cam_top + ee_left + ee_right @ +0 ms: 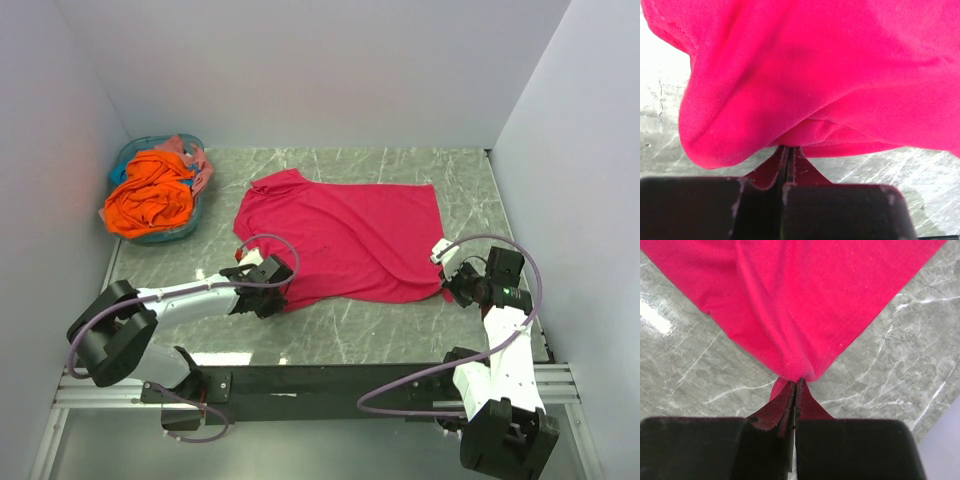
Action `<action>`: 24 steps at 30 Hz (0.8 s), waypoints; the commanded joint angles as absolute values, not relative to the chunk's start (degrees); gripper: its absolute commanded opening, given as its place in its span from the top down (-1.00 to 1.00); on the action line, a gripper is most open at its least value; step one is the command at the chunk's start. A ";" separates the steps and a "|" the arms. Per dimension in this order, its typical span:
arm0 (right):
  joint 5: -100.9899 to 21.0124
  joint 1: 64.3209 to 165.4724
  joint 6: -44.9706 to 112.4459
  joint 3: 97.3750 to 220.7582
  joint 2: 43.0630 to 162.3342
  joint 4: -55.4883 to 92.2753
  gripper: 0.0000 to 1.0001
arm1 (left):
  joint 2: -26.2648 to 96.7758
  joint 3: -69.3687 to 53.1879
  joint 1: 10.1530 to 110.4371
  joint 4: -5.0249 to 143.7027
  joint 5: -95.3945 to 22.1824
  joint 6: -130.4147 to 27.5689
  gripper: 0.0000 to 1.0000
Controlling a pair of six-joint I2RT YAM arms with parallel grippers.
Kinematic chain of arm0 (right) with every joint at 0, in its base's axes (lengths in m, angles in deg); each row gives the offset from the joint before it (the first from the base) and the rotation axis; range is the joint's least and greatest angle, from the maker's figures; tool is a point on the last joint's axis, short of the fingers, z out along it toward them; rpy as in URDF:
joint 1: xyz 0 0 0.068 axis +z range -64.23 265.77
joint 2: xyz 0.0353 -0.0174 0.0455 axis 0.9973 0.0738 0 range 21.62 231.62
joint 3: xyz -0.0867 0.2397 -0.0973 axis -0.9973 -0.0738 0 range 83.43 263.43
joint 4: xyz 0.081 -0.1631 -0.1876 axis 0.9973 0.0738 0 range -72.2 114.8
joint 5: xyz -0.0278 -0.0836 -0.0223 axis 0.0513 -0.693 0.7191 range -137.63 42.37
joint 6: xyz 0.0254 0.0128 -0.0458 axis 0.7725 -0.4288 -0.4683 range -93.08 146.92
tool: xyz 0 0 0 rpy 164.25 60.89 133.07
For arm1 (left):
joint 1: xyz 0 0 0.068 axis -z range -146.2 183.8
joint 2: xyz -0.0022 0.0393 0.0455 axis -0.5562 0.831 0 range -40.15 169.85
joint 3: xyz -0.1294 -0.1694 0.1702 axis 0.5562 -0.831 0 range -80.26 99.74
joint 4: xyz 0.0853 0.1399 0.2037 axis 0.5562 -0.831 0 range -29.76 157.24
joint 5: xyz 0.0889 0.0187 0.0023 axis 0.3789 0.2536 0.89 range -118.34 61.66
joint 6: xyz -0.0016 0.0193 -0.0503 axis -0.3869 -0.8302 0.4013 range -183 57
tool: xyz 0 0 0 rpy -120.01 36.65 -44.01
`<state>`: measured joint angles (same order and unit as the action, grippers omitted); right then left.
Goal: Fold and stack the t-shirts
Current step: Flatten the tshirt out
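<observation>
Crimson-pink cloth takes up the middle of the overhead view: the crimson-pink t-shirt (345, 240) lies spread on the grey, white-veined marble table (400, 325), mostly flat, with soft ripples and one sleeve jutting toward the far left. At the far left corner the round teal basket (128, 155) holds the bright orange t-shirt (150, 195), crumpled in a heap, with the paler salmon-pink t-shirt (203, 172) peeking out along its far rim. The left gripper (280, 290) sits at the shirt's near-left edge, and the right gripper (450, 288) is at its near-right corner. From the left wrist, the knit fabric bulges in a thick, rounded fold just above the black fingers (771, 170), which are pressed together with a pinch of the crimson cloth between their tips; a stitched hem runs along the upper left. From the right wrist, the shirt's corner gathers to a point between that claw's closed tips, its hemline stitching plain to see, with glossy marble on either side.
</observation>
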<state>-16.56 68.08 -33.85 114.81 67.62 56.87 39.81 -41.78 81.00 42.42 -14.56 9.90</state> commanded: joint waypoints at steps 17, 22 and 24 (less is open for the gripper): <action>-29.43 67.40 -50.50 115.51 56.78 74.39 1.00 | -3.22 -43.25 91.98 19.52 -36.77 14.07 0.99; -31.98 67.40 -52.09 114.20 55.63 76.42 1.00 | -7.89 -41.86 91.98 17.84 -40.99 13.12 0.99; -32.86 67.31 -52.27 113.67 55.20 76.51 0.99 | -8.86 -40.80 91.98 21.87 -45.73 10.49 0.99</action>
<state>-29.81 67.81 -50.33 114.79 56.12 74.59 -7.88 -42.87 91.68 19.77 -38.13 12.63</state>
